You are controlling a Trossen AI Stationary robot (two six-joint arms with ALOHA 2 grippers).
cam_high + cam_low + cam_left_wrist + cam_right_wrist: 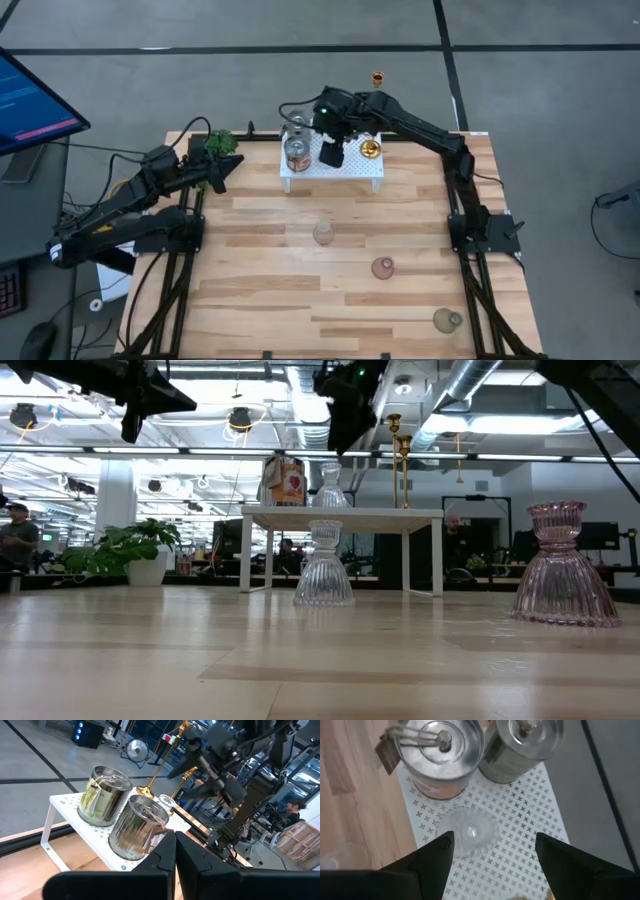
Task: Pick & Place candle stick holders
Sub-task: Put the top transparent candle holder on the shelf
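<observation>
A white perforated shelf (352,172) stands at the table's far middle. A gold candle stick holder (370,150) stands on its right part. In the low view two thin gold stems (395,460) rise from the shelf, and the left wrist view shows a tall gold holder (162,762) behind the cans. My right gripper (492,842) is open and hangs above the shelf, its fingers on either side of a clear glass vase (468,831), well above it. My left gripper (175,852) is shut and empty, raised at the table's far left (218,178).
Two tin cans (297,150) stand on the shelf's left part. Small glass vases stand on the table: a clear one (323,233), a pink one (383,267), and a greenish one (447,320) near the front right. A small green plant (222,143) sits at the far left.
</observation>
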